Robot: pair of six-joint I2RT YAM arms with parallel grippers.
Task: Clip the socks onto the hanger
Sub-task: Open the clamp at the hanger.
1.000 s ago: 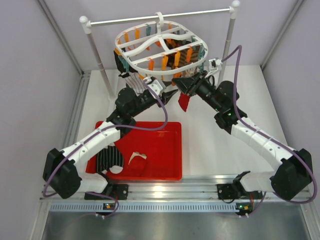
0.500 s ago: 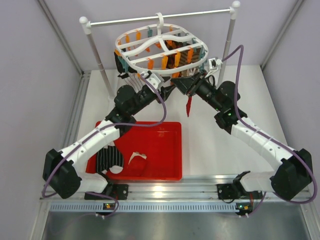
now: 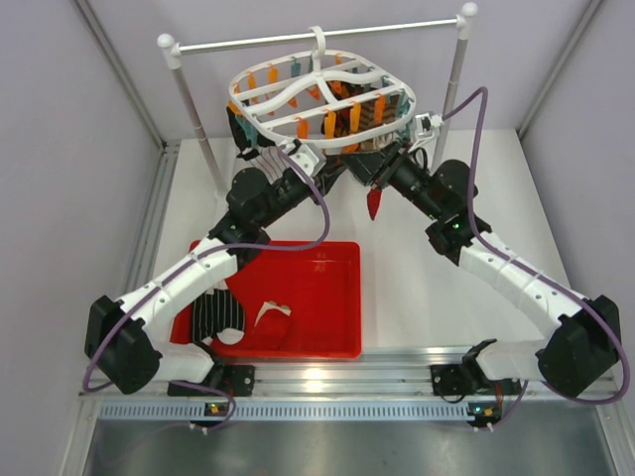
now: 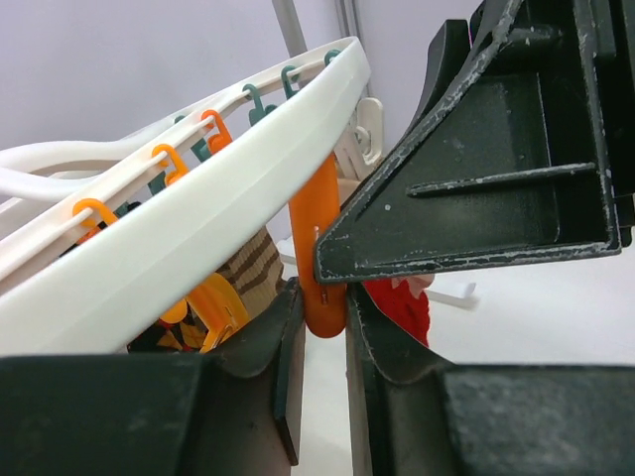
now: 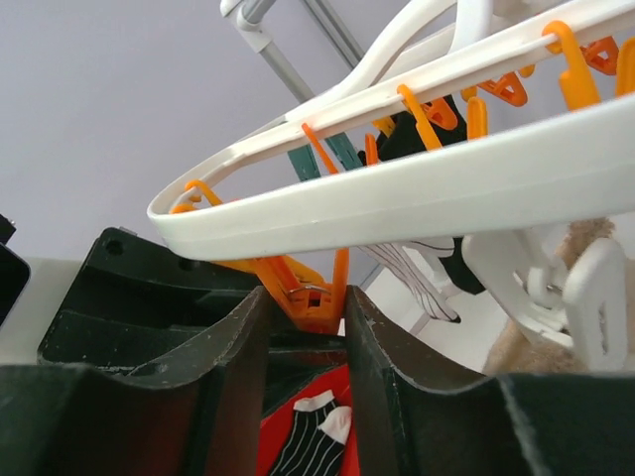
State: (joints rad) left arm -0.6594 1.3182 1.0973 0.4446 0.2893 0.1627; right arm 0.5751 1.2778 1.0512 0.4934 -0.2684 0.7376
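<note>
The white hanger (image 3: 317, 94) hangs from the rod, with orange and teal clips below it. My left gripper (image 3: 330, 167) is under its front edge. In the left wrist view (image 4: 322, 297) its jaws are shut on the lower end of an orange clip (image 4: 316, 228). My right gripper (image 3: 377, 171) meets it from the right. The dark red sock (image 3: 374, 203) hangs behind it and also shows in the left wrist view (image 4: 402, 307). In the right wrist view (image 5: 308, 297) an orange clip (image 5: 317, 302) sits between the jaws and the sock is hidden.
The red tray (image 3: 337, 297) in front of the left arm holds a black striped sock (image 3: 216, 315) and a red and white sock (image 3: 273, 319). The white rod (image 3: 317, 35) stands on two posts. A black striped sock (image 5: 427, 278) and a brown striped sock (image 4: 253, 273) hang from the hanger.
My right gripper has opened a little at the hanger's front edge. My left gripper has closed on the orange clip.
</note>
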